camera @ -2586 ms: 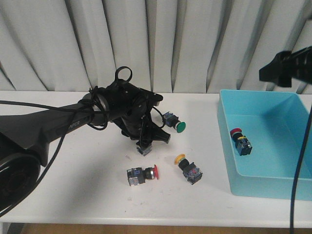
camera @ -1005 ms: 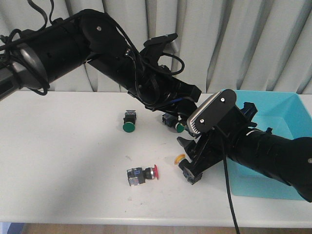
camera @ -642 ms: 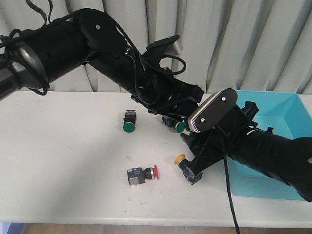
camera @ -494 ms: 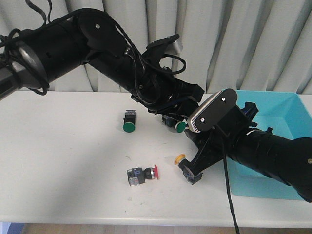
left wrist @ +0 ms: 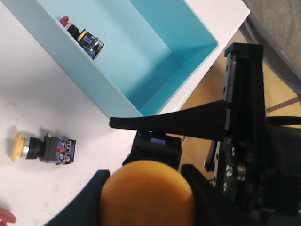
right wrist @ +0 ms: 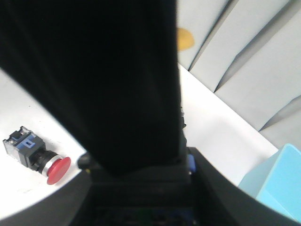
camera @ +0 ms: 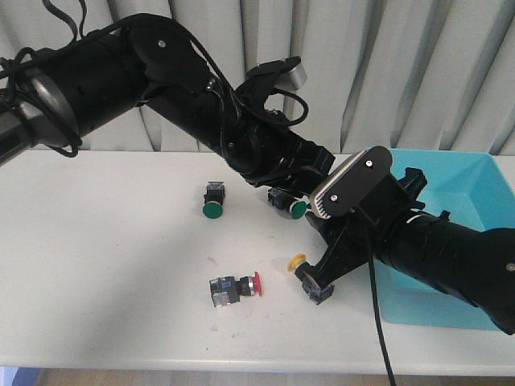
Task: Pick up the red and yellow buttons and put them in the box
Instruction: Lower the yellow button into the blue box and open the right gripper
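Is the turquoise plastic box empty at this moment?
No. One red-capped push-button switch lies inside the light turquoise open-top plastic box, close to its wall.

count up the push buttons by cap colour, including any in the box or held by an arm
red buttons: 2, one on the table, one in the box
yellow buttons: 2, one on the table, one between the left fingers
green buttons: 2, both on the table
total: 6

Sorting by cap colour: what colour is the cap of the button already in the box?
Red; the button in the box shows best in the left wrist view.
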You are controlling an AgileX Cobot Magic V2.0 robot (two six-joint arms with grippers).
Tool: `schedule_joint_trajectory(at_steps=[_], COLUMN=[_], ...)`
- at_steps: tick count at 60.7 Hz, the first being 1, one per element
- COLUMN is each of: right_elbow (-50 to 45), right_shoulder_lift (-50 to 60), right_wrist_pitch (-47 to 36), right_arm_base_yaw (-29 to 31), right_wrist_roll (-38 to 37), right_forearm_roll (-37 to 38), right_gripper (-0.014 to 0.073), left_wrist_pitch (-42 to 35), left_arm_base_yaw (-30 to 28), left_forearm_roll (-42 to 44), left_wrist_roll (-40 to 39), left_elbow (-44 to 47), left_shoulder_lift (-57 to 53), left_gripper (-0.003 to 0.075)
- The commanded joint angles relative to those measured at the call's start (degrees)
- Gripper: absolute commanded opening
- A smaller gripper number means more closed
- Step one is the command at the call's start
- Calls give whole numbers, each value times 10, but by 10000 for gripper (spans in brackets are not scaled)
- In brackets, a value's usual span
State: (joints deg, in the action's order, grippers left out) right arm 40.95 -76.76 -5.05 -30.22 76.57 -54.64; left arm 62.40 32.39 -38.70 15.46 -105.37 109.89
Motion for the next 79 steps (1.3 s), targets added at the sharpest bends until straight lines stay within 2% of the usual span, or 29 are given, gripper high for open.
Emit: schedule_joint_trajectory(at_steps=[1, 13, 19, 26, 32, 39, 46, 54, 63, 64, 79], right_elbow=[14, 14, 14, 14, 18, 34, 54, 73, 78, 86, 129], right_shoulder_lift=[15, 15, 17, 28, 44, 58, 57, 41, -19, -152, -256], right_wrist_pitch=[-28, -40, -66, -102, -118, -117, -108, -73, -20, -8, -7], right_arm_base_yaw=[1, 1, 1, 2, 12, 59, 129, 221, 324, 359, 359], right_wrist_roll=[-4, -4, -4, 2, 22, 54, 101, 164, 211, 234, 234], right_forearm_roll=[-1, -14, -31, -52, -77, -144, -228, -326, -422, -437, -456], right_gripper=[-8, -8, -8, -8, -6, -6, -4, -3, -1, 5, 22], left_wrist_pitch=[-12, -3, -3, 8, 18, 20, 14, 20, 31, 31, 35], left_arm_base_yaw=[1, 1, 1, 1, 1, 1, 1, 1, 0, 0, 0], left_forearm_roll=[21, 41, 58, 147, 265, 417, 571, 690, 710, 688, 683], left_wrist_roll=[41, 41, 43, 41, 18, -36, -87, -128, -140, -155, -155], left_elbow=[-15, -16, -19, -46, -80, -110, -119, -119, -119, -119, -119], left_shoulder_lift=[-35, -37, -48, -63, -84, -111, -142, -161, -162, -156, -153], left_gripper=[334, 502, 519, 504, 456, 356, 200, -6, -7, -8, -8])
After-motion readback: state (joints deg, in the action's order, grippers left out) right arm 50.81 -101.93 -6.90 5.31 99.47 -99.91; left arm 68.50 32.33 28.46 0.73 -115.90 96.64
